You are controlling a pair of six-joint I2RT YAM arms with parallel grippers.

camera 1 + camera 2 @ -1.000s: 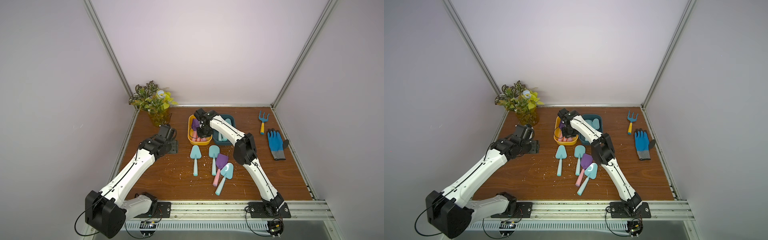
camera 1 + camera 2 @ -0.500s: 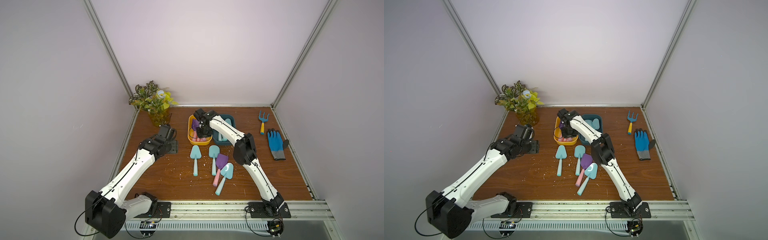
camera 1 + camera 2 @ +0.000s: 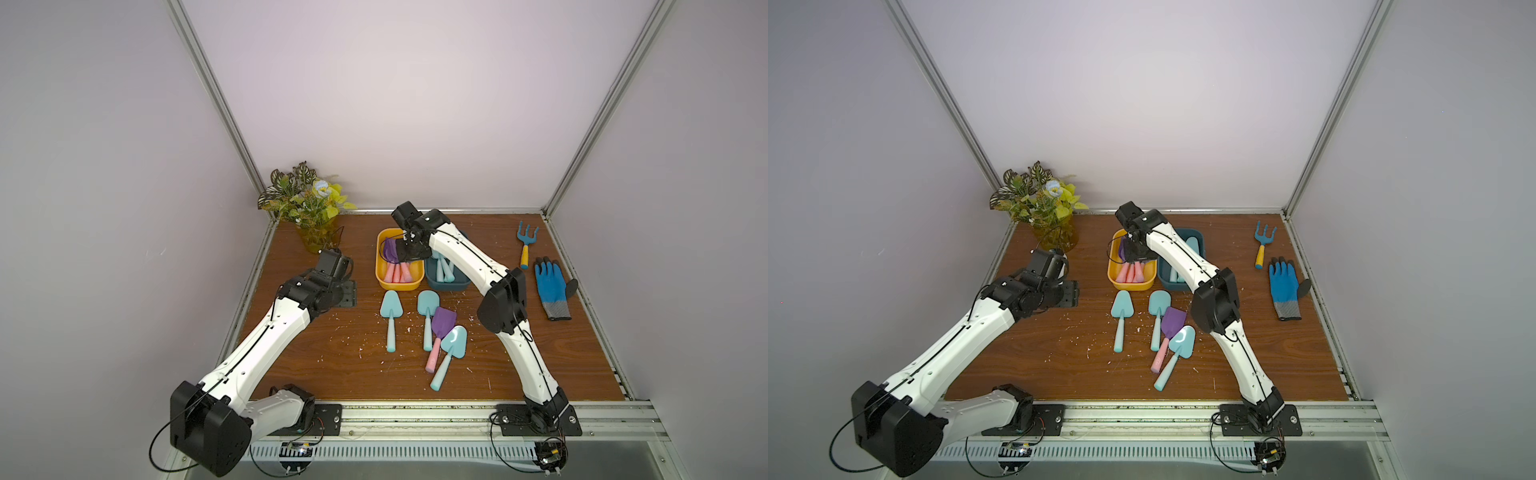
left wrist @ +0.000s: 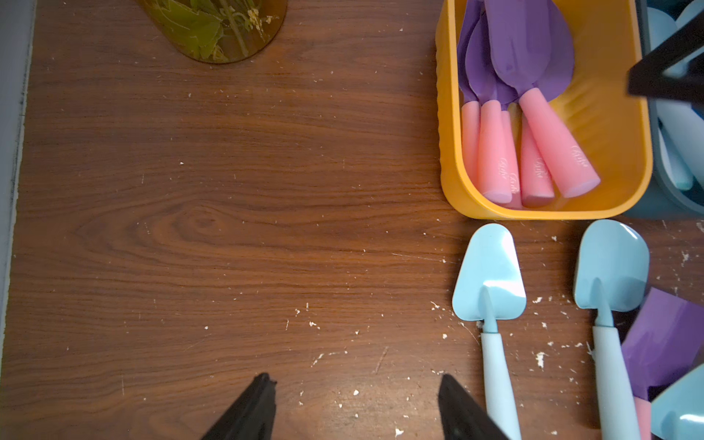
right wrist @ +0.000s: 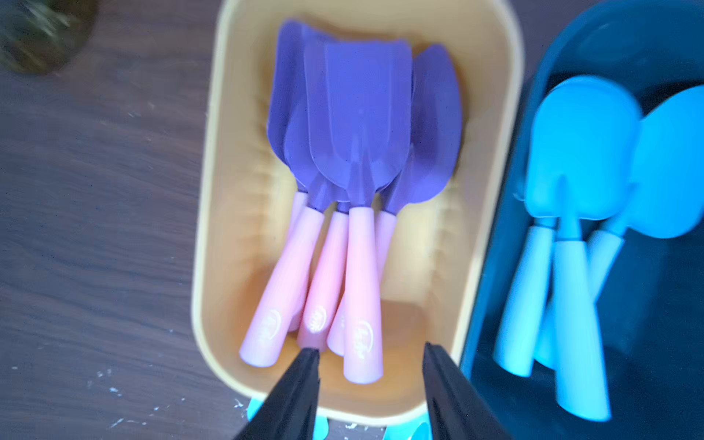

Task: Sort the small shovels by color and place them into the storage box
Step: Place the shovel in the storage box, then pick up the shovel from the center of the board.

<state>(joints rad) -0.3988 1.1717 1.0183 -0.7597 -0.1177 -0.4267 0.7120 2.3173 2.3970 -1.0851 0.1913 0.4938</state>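
A yellow storage box (image 5: 213,190) holds several purple-bladed, pink-handled small shovels (image 5: 358,114). Beside it, a dark teal box (image 5: 495,266) holds light-blue ones (image 5: 579,152). My right gripper (image 5: 370,348) hovers open over the near end of the yellow box (image 3: 380,266), gripping nothing; a pink handle lies free below its fingers. In front of the boxes, three light-blue shovels (image 3: 390,305) (image 3: 428,300) (image 3: 454,341) and one purple shovel (image 3: 443,321) lie on the table. My left gripper (image 4: 354,377) is open over bare wood, left of the nearest blue shovel (image 4: 489,278).
A plant in an amber jar (image 3: 309,216) stands at the back left. A blue rake with a yellow handle (image 3: 525,245) and a blue glove (image 3: 550,286) lie at the right. White crumbs are scattered over the wooden table. Walls close in three sides.
My right gripper's jaws have parted over the yellow box, and the purple shovel they held now lies among the others. The left arm has not moved.
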